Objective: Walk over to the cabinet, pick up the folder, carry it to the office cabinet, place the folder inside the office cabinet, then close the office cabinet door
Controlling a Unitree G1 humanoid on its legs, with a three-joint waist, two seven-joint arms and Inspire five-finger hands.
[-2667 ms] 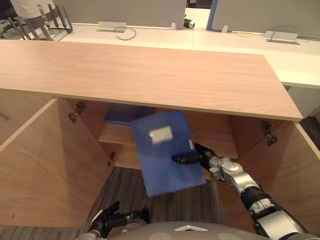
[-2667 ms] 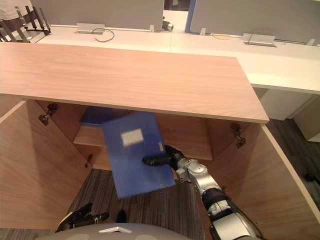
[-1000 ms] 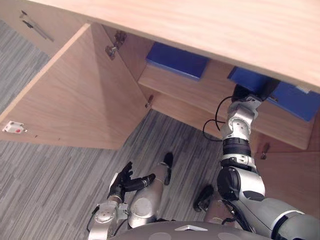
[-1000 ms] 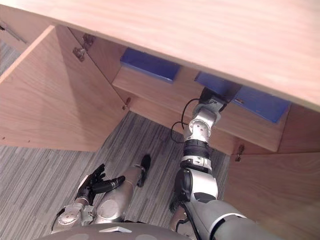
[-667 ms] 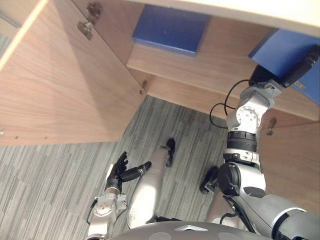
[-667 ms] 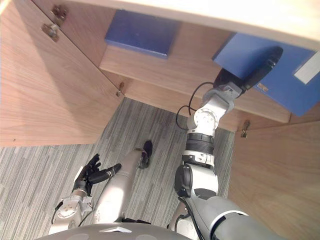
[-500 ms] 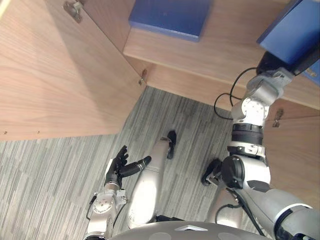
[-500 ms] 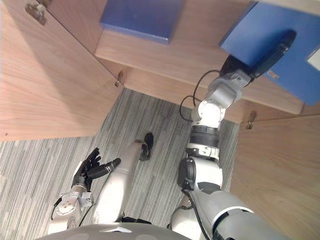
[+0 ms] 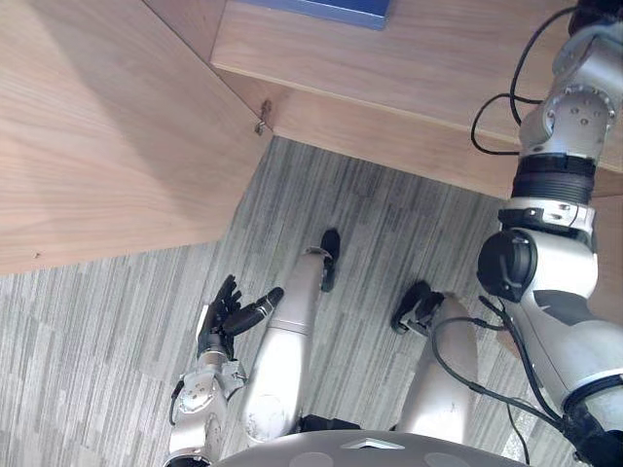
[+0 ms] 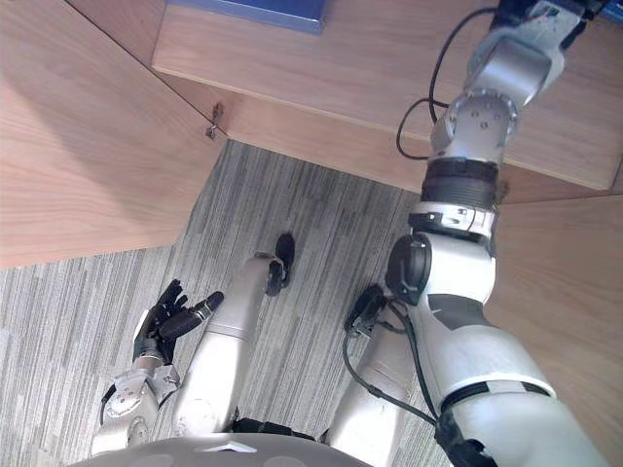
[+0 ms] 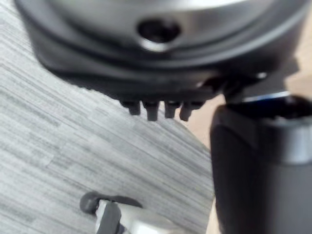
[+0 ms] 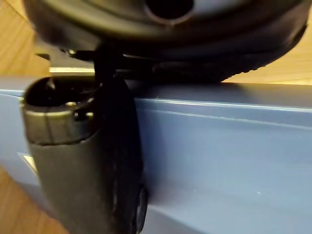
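**A:** Which step is this?

**B:** Putting the folder away, I'd say. The right hand (image 12: 83, 161) is up at the upper right of the right eye view, reaching into the office cabinet (image 9: 370, 126) over the shelf (image 10: 370, 68). Its wrist view shows the thumb lying flat and tight on the blue face of the folder (image 12: 219, 156), so the hand is clamped on it.

**A:** Is the folder already down on the shelf?

**B:** I can't tell. There's wood close around it, but the contact underneath is hidden. A second blue folder (image 9: 321, 8) lies on the same shelf at the top edge, well apart from the hand.

**A:** And the other arm?

**B:** The left hand (image 9: 226, 316) hangs low at the lower left, over the carpet floor (image 9: 117, 341). Its fingers are loose and spread, and it's carrying nothing.

**A:** So what does the next move call for?

**B:** The folder has to settle flat on the shelf, far enough in that no edge overhangs. Then the thumb lifts off and the arm comes straight back out without dragging the folder along. After that come the doors. The left door (image 9: 97, 126) stands wide open across the upper left, and the right door (image 10: 574, 292) is open along the right edge. Both need swinging shut, and the arm must be clear of the opening first.
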